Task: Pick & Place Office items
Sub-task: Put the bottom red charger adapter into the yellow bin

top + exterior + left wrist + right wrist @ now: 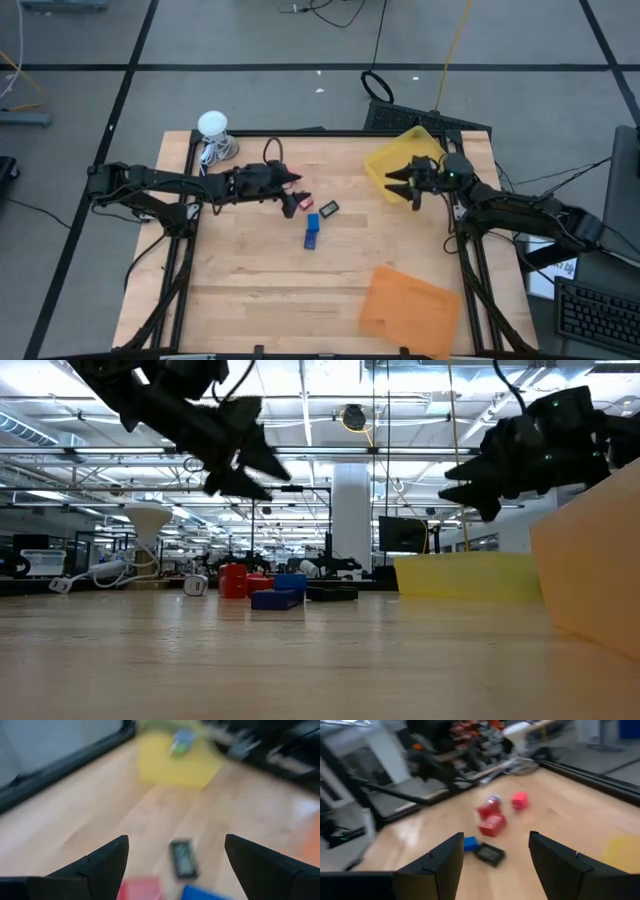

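While both hands gape, office items lie between

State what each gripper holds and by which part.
Nothing is held. The left gripper is open above the office items; the right gripper is open and empty by the yellow tray.

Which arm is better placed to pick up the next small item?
Left. The left hand hangs open just beside the small items, while the right hand is over the yellow tray.
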`<state>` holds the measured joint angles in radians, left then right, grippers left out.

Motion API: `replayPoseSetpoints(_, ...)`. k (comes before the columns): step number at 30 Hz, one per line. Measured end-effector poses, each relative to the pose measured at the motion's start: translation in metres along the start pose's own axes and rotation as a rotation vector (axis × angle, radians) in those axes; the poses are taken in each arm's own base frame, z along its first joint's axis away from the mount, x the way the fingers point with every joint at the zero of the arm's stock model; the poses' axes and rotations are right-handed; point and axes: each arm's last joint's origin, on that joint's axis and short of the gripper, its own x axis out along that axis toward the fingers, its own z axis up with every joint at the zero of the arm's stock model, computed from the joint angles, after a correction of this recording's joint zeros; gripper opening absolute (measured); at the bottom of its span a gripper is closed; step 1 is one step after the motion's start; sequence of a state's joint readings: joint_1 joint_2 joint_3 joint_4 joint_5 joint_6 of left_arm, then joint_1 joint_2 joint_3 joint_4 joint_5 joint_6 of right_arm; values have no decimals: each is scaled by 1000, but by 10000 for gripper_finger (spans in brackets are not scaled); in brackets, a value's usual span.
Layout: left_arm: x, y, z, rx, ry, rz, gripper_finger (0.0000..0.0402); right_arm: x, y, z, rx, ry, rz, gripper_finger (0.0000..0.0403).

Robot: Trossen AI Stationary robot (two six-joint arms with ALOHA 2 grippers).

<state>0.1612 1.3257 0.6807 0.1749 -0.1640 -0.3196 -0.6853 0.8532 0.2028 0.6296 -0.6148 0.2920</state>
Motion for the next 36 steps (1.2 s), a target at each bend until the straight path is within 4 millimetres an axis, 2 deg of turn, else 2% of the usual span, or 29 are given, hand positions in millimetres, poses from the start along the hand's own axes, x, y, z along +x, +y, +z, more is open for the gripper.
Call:
replayPoseSetpoints(8, -5, 11, -27, -185, 261, 164, 317, 2, 3, 0, -5, 0, 34, 212)
replayPoseSetpoints(12, -4, 13, -31, -142, 299, 179, 319, 2, 3, 0, -6, -1, 33, 212)
replayPoseSetpoints(18, 7, 18, -42, 2, 331, 294, 321, 2, 3, 0, 3, 3, 32, 212)
replayPoseSetpoints(25, 23, 20, -57, 5, 413, 267, 321, 2, 3, 0, 5, 6, 33, 212)
replayPoseSetpoints(31, 27, 19, -63, -101, 517, 84, 321, 2, 3, -1, 7, 9, 33, 212)
replayPoseSetpoints(36, 28, 11, -60, -94, 512, -48, 321, 2, 3, -1, 8, 10, 33, 212)
